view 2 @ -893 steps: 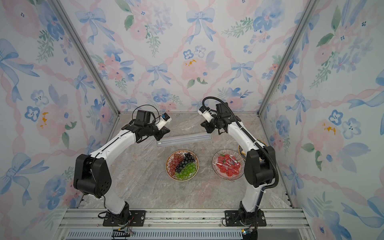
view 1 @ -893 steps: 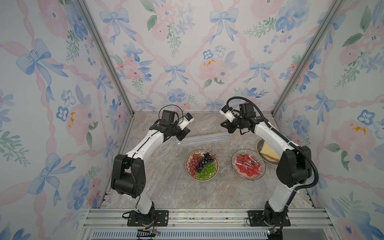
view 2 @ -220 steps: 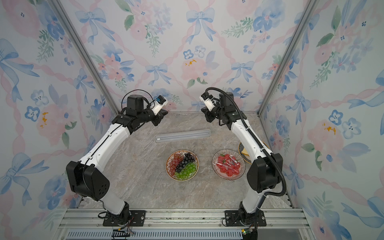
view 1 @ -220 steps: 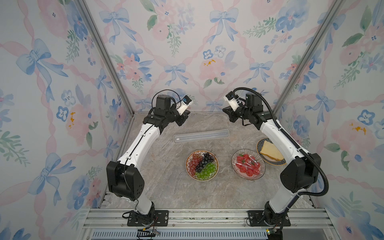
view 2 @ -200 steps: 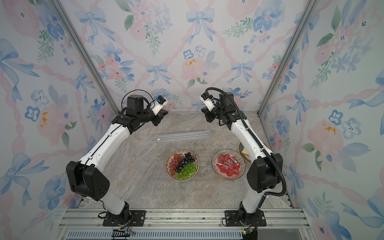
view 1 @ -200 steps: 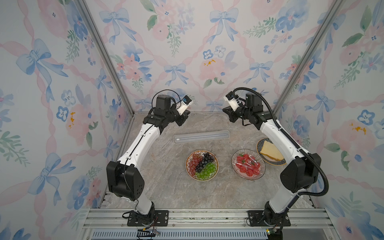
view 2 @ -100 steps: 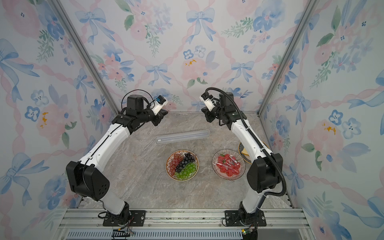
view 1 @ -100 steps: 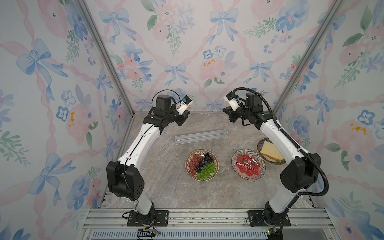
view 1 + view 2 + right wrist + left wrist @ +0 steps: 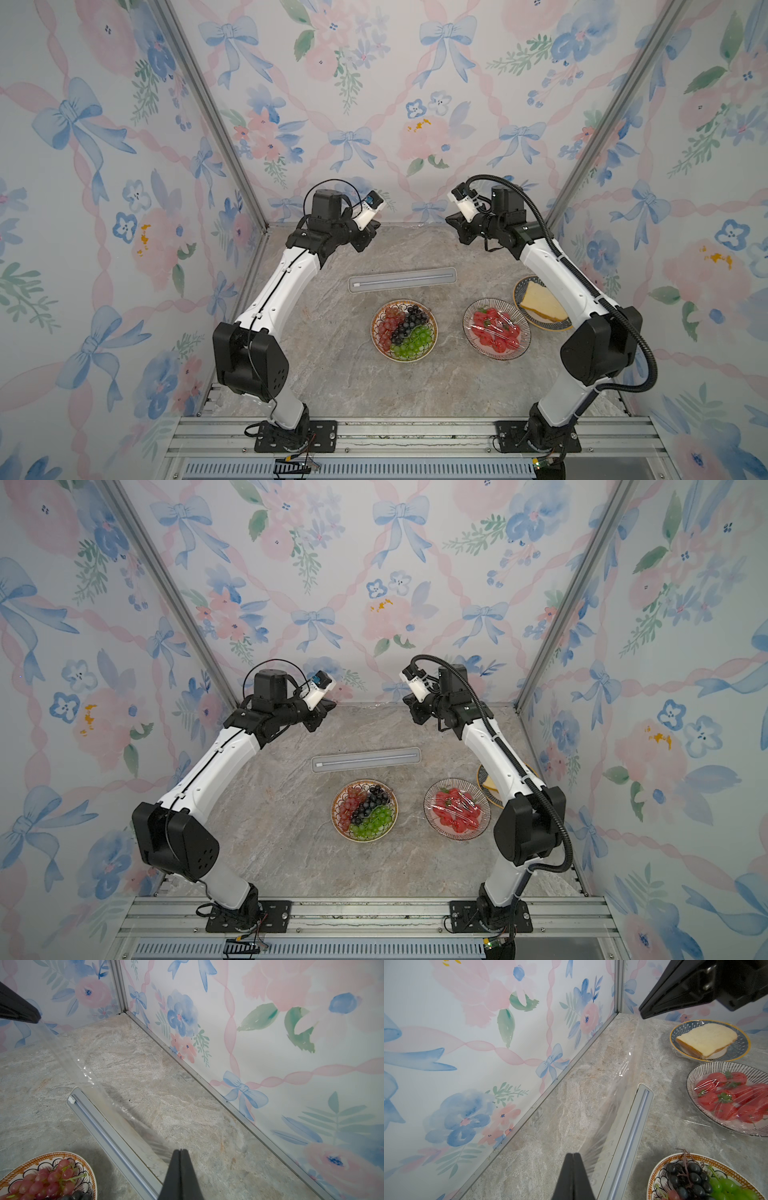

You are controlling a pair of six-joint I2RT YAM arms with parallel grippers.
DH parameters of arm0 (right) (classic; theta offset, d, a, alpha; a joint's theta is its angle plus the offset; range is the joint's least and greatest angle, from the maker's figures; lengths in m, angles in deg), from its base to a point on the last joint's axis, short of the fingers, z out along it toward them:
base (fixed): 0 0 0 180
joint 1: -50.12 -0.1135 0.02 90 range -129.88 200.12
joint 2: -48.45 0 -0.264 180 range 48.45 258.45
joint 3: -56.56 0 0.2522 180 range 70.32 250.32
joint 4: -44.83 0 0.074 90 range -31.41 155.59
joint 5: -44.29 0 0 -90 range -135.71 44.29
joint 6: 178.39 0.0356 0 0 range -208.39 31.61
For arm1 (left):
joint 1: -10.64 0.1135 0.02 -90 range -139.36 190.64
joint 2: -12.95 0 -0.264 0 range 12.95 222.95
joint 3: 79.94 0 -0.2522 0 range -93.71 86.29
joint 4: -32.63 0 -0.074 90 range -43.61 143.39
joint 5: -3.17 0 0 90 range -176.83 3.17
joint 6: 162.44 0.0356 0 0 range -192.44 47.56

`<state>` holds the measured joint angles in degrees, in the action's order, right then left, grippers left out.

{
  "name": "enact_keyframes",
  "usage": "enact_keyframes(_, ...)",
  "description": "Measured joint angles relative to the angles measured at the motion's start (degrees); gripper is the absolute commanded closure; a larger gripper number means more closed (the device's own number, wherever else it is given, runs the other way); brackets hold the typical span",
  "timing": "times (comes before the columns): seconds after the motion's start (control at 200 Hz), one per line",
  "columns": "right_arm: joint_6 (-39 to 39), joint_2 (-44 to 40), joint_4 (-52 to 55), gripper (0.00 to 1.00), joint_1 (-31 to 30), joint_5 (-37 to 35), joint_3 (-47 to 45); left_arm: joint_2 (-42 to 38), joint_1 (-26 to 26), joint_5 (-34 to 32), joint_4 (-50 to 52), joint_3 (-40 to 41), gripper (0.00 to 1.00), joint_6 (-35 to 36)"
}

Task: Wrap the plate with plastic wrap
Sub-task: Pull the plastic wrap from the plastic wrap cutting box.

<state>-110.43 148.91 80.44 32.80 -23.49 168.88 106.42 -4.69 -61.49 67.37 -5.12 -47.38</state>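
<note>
Left wrist view showed left gripper [image 9: 573,1155] pinched shut on plastic wrap [image 9: 610,1109] corner; right gripper [image 9: 180,1151] likewise on opposite corner. Sheet rose taut from box [image 9: 402,279], long axis arm to arm. Grape plate [image 9: 373,332] lay uncovered on robot's side of box, about midway between arms. Top views barely showed wrap

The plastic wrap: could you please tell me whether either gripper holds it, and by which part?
Yes, both: the left gripper and right gripper each pinch the plastic wrap at one end of its drawn-out edge, film stretched between them.
</note>
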Motion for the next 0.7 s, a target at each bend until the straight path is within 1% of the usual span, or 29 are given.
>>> enact_keyframes(0.7, -0.02, -0.07, -0.13, 1.00, -0.24, -1.27, 0.28, -0.76, 0.00, -0.04, -0.07, -0.09, 1.00, -0.02)
